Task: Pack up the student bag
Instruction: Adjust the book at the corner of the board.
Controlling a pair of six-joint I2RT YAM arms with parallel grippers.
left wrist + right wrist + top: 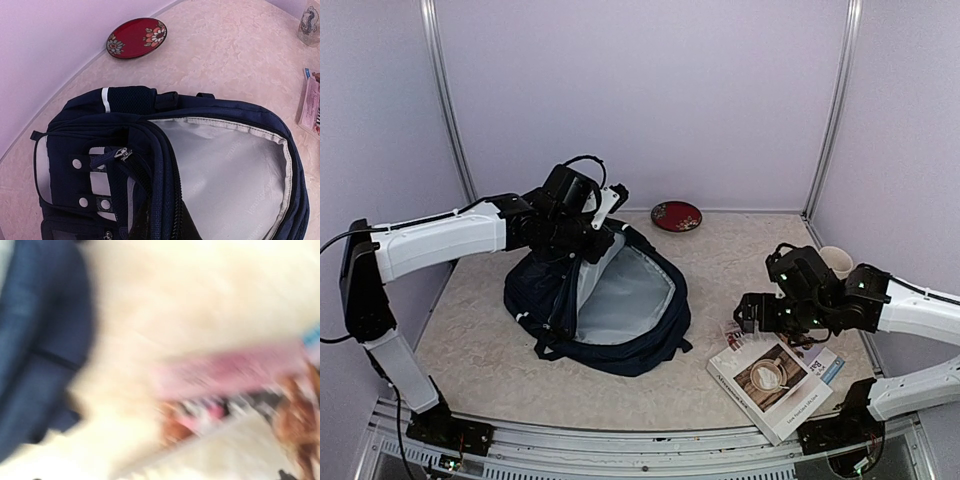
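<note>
Frankly, my left claw (598, 212) pinches the rim of the student bag (620, 295) at 11 o'clock, fingers hidden. The right claw (750, 313), at 3 o'clock, is wide open.

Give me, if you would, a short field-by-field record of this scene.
student bag: navy, mid-table, main compartment unzipped, grey lining showing, nothing visible inside
left gripper: shut, apparently pinching the bag's upper rim
right gripper: above the book's far corner; jaws wide open, wrist view blurred
book: lying flat, right of the bag, coffee-cup cover
red dish: by the back wall, flower pattern
cup: far right, upright
</note>
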